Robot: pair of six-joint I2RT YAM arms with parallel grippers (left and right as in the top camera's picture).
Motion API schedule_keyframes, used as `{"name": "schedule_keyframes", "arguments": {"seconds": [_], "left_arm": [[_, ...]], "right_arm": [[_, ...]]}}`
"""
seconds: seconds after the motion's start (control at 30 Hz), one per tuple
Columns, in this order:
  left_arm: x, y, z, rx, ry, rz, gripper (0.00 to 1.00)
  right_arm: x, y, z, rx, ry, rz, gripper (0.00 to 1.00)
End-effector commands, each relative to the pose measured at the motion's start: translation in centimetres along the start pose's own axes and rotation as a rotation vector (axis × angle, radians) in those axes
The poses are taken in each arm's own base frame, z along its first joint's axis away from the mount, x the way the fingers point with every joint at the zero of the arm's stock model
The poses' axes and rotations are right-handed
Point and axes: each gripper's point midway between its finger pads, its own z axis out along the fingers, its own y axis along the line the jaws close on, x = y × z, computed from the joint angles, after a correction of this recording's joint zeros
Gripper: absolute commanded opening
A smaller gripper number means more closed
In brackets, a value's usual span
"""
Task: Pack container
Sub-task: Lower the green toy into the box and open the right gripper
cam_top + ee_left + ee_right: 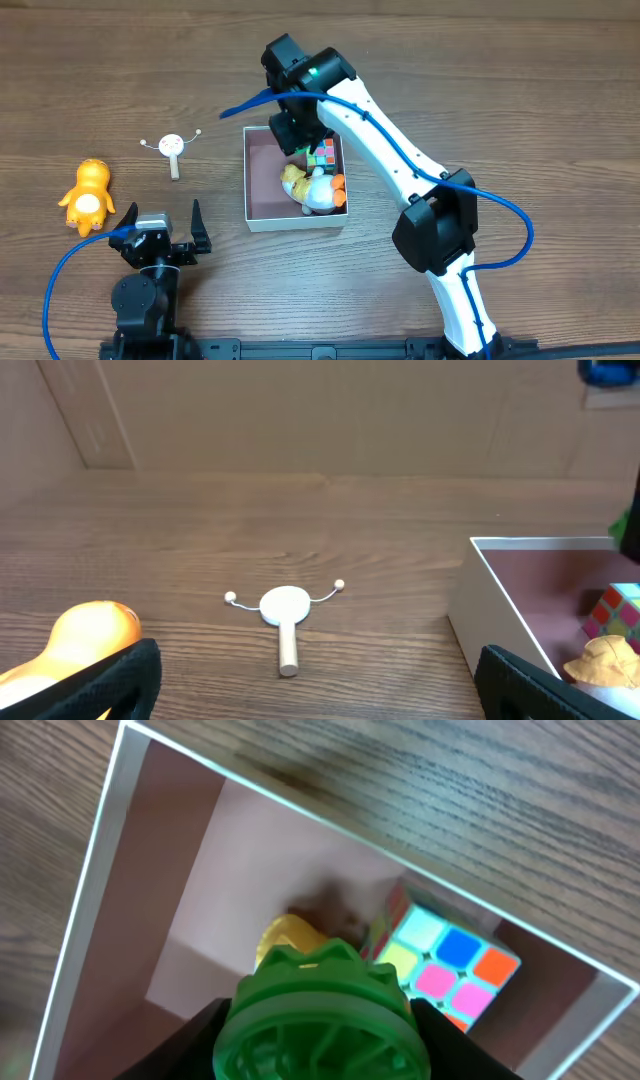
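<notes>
As right jaws clamp a green gear [320, 1018], the container [230, 880] holds toys [318, 190].

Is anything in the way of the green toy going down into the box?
Partly. A yellow toy lies in the box, seemingly under the green toy in the right tool, with a cube beside it. Bare floor shows beside them.

— What are the arms made of, to look at?

— The right arm [390, 150] has long white links with blocky black housings at its joints. A small green light [317, 70] glows on the far housing.

— And the other?

— The left arm [145, 295] is black all over, with rounded joints. The left gripper [164, 208] has two flat, tapering black fingers [198, 220].

— Cables?

— A thin blue cable [250, 103] runs along each arm.
</notes>
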Motion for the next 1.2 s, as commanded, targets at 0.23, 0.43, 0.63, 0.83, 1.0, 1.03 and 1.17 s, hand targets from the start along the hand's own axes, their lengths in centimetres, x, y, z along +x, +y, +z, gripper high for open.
{"name": "schedule_keyframes", "arguments": {"seconds": [0.23,0.43,0.63,0.83,1.0,1.03,1.17], "left_arm": [[-0.1,0.3,0.0,-0.012,-0.006,-0.015,1.00],[-0.1,0.3,0.0,-0.012,-0.006,-0.015,1.00],[-0.1,0.3,0.0,-0.012,-0.006,-0.015,1.00],[-0.1,0.3,0.0,-0.012,-0.006,-0.015,1.00],[-0.1,0.3,0.0,-0.012,-0.006,-0.015,1.00],[-0.1,0.3,0.0,-0.012,-0.006,-0.015,1.00],[-0.1,0.3,0.0,-0.012,-0.006,-0.015,1.00]], "right_arm": [[-0.4,-0.1,1.9,-0.007,-0.016,-0.030,0.54],[-0.3,-0.3,2.3,-0.006,-0.016,-0.029,0.56],[-0.4,-0.7,2.3,0.019,-0.020,-0.028,0.62],[-0.4,-1.7,2.3,0.074,-0.020,-0.026,0.63],[-1.0,-2.2,0.4,0.080,-0.042,-0.015,0.66],[-1.4,-2.2,-0.4,0.079,-0.057,-0.014,0.66],[-3.3,-2.4,-5.1,0.072,-0.157,-0.002,0.66]]}}
